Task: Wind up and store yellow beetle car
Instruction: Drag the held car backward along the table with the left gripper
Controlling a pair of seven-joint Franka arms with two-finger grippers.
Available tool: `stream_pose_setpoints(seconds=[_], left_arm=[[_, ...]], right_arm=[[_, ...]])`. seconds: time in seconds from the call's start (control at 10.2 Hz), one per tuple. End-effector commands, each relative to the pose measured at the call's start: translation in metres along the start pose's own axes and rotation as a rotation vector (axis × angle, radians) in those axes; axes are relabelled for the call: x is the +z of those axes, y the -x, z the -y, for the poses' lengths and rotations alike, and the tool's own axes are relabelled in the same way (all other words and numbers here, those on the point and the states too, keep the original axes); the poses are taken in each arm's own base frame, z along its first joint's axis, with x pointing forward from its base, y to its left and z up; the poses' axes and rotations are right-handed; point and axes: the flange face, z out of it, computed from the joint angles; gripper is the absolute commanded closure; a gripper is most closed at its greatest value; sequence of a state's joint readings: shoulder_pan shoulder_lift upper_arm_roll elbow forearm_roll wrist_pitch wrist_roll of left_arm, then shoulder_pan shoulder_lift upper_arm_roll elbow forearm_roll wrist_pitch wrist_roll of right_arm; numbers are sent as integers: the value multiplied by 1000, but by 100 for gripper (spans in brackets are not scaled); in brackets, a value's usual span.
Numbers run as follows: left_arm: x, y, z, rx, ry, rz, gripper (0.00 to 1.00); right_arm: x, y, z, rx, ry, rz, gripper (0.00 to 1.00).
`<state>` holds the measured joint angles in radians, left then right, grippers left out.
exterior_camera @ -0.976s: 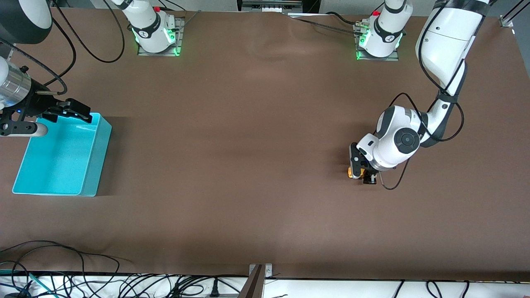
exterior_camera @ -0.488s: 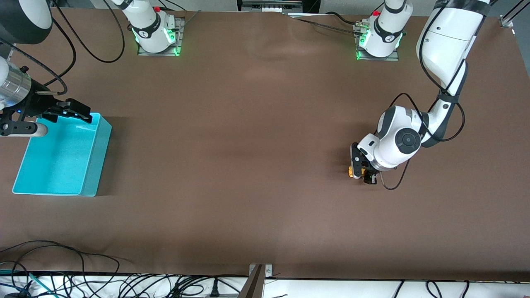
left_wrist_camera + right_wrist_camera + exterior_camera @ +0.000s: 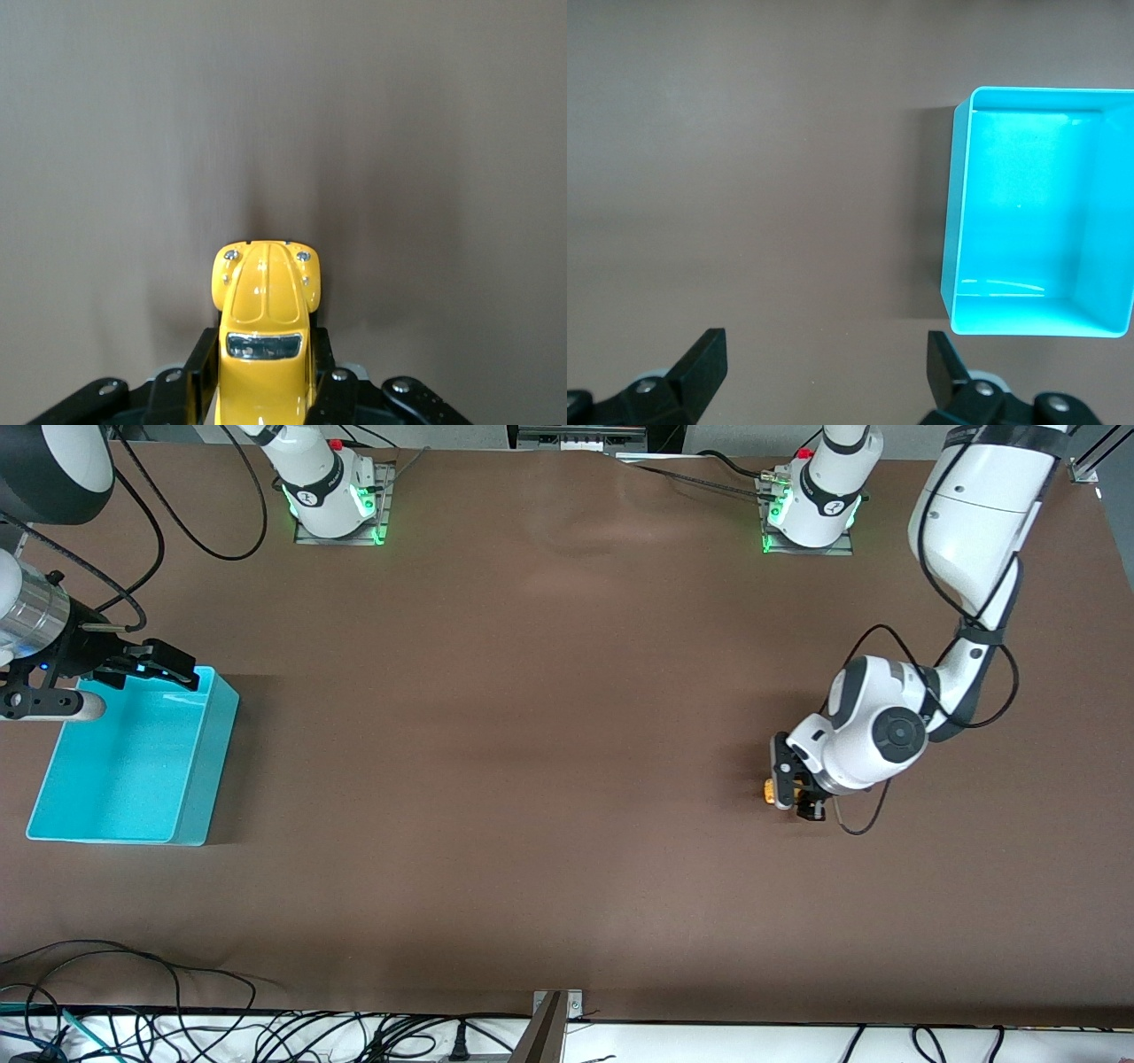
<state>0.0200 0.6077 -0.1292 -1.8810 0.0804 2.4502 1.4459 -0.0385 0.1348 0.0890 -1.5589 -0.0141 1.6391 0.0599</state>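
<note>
The yellow beetle car (image 3: 767, 789) is a tiny rounded toy with a dark window, low at the brown table toward the left arm's end. My left gripper (image 3: 788, 799) is shut on it. In the left wrist view the black fingers (image 3: 200, 356) press both sides of the yellow beetle car (image 3: 264, 305), whose nose sticks out past my left gripper (image 3: 263, 356). My right gripper (image 3: 151, 664) waits open over the farther rim of the turquoise bin (image 3: 226, 717). The right wrist view shows my right gripper (image 3: 824, 350) with nothing between its fingers.
The turquoise bin (image 3: 961, 204) stands at the right arm's end of the table and holds nothing. Black cables (image 3: 133, 1027) lie along the table edge nearest the front camera. A metal bracket (image 3: 549, 1014) sits at the middle of that edge.
My left gripper has slid a short way toward the left arm's end of the table, taking the yellow beetle car with it. The right arm has barely moved.
</note>
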Motion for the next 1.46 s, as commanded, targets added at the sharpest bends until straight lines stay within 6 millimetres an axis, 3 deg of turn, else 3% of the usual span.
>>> stream_pose_setpoints(seconds=[0.0, 0.68, 1.07, 1.37], left_arm=[[11, 56, -3, 54, 34, 9, 100], [7, 149, -4, -5, 22, 60, 100], [6, 179, -7, 22, 21, 60, 100], [14, 181, -9, 16, 30, 53, 100]], right_arm=[[-2, -4, -1, -11, 1, -6, 0], [-2, -4, -1, -11, -1, -6, 0], [-2, -4, -3, -8, -1, -6, 0], [-4, -4, -3, -8, -1, -10, 0]])
